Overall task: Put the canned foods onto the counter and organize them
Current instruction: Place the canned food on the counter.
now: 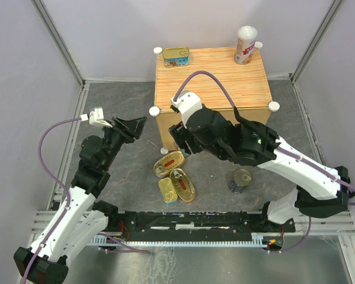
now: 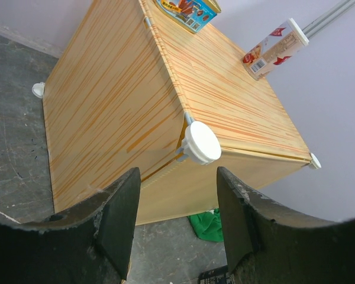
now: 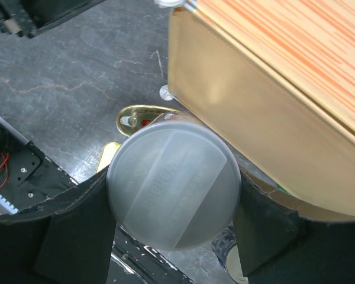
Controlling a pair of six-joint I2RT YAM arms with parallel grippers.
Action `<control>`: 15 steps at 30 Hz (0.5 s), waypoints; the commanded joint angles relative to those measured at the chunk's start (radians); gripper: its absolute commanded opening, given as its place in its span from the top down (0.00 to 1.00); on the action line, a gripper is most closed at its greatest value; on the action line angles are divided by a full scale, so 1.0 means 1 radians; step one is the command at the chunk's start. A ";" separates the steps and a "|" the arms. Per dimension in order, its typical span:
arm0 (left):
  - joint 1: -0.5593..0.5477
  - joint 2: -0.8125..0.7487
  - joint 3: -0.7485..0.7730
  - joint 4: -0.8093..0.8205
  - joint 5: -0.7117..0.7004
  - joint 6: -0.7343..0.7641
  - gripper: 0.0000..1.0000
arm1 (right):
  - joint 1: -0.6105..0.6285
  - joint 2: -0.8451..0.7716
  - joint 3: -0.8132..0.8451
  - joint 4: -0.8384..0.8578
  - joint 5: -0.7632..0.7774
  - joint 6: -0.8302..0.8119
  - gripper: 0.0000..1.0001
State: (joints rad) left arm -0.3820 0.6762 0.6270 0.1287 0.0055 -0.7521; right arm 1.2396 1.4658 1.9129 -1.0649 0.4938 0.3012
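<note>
robot test cell in a lab, plain pale panel walls point(image 1: 23, 71) on aluminium frame posts point(image 1: 59, 42), dark stone-look mat point(image 1: 130, 189), left arm point(image 1: 97, 157) and right arm point(image 1: 296, 168) bolted to a slotted rail point(image 1: 183, 239), exposed wiring point(image 1: 274, 242), wooden counter point(image 1: 213, 89)

Two arms extended, one tool empty, one loaded.
The left arm point(image 1: 86, 177) angles inward, its left tool point(image 2: 177, 186) spread with nothing between the fingers; the right arm point(image 1: 296, 165) stretches leftward, its right tool point(image 3: 173, 208) clamped round a white-lidded can point(image 3: 173, 186).

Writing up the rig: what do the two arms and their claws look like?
The left arm and right arm have white shells over black joints. The left claw and right claw each have two broad black fingers. Mauve cables trail from both wrists.
</note>
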 commanded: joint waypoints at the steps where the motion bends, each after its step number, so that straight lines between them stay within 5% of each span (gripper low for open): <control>1: -0.003 0.005 0.056 0.018 0.016 0.017 0.39 | -0.047 -0.008 0.109 0.049 0.069 -0.028 0.82; 15: -0.002 0.003 0.098 0.006 0.033 0.037 0.39 | -0.175 0.064 0.337 -0.010 0.102 -0.078 0.82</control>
State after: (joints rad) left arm -0.3820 0.6819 0.6662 0.1204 0.0147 -0.7517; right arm 1.1015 1.5356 2.1342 -1.1461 0.5346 0.2626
